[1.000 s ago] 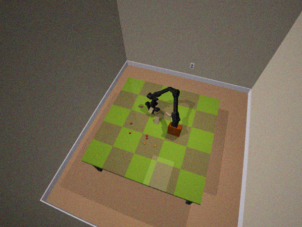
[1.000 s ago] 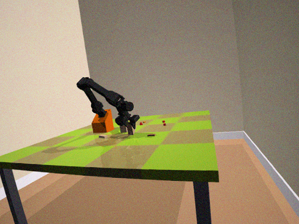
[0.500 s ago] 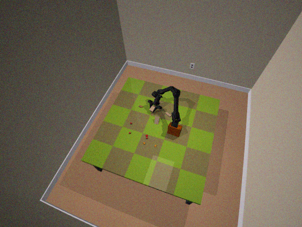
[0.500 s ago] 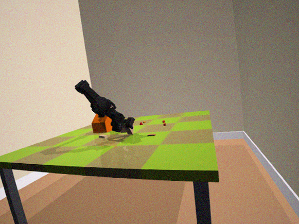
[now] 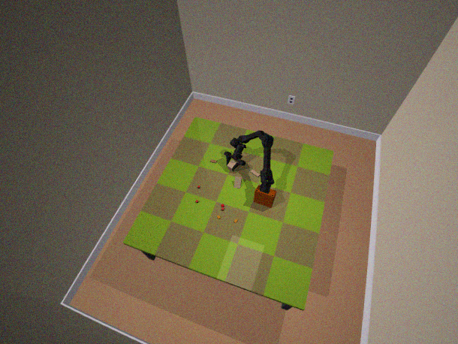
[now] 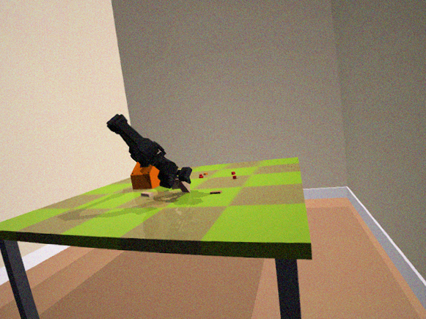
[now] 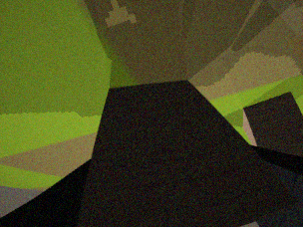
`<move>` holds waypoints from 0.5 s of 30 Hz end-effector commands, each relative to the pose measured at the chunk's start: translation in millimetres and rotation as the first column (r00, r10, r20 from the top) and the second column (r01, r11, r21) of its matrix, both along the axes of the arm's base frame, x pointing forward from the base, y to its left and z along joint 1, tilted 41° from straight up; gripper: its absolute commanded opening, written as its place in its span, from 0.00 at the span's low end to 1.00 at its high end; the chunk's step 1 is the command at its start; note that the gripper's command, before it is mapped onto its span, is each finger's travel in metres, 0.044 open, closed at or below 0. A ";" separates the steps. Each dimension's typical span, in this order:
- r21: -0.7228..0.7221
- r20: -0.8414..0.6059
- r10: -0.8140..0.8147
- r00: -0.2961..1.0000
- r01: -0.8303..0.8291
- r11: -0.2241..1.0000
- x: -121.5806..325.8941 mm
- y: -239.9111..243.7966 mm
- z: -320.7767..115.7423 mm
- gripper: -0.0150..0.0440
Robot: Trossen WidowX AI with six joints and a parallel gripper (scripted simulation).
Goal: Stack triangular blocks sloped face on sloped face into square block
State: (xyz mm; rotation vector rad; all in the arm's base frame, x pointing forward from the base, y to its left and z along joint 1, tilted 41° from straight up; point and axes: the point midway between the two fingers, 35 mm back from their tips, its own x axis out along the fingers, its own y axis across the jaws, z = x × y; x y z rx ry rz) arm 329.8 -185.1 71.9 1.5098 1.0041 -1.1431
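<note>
- Nearest the exterior view's front edge of the table point(image 5: 178, 174) point(image 6: 265, 228), though well back from it, a pale flat block point(image 5: 255, 173) point(image 6: 146, 194) lies left of the gripper.
- Right of the gripper, a small thin brown piece point(image 5: 213, 161) point(image 6: 215, 192) lies flat, nearer the right edge.
- Between these two, the gripper point(image 5: 231, 165) point(image 6: 179, 182) point(image 7: 161, 156) hangs low and slanted, its jaws standing well apart but short of their full spread, clamped on nothing.
- One triangular block point(image 5: 232, 164) point(image 6: 185, 186) point(image 7: 150, 149) is between the fingers; whether they touch it, the views cannot tell.
- The other triangular block point(image 5: 237, 182) stands apart, near it on the orange base's side, still unpaired.
- Behind, left of the gripper, is the orange base point(image 5: 264, 197) point(image 6: 144, 176).
- Small red cubes point(image 5: 222, 206) point(image 6: 201, 176) sit farther toward the back edge, with small orange pieces point(image 5: 236, 221) point(image 6: 206, 174).
</note>
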 end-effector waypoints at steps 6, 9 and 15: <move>-0.001 -0.002 -0.006 1.000 0.006 1.000 -0.3 -0.1 0.2 1.00; -0.001 -0.002 -0.006 1.000 0.006 1.000 -0.3 -0.1 0.2 1.00; 0.001 0.000 -0.003 1.000 0.003 1.000 2.6 35.7 41.6 1.00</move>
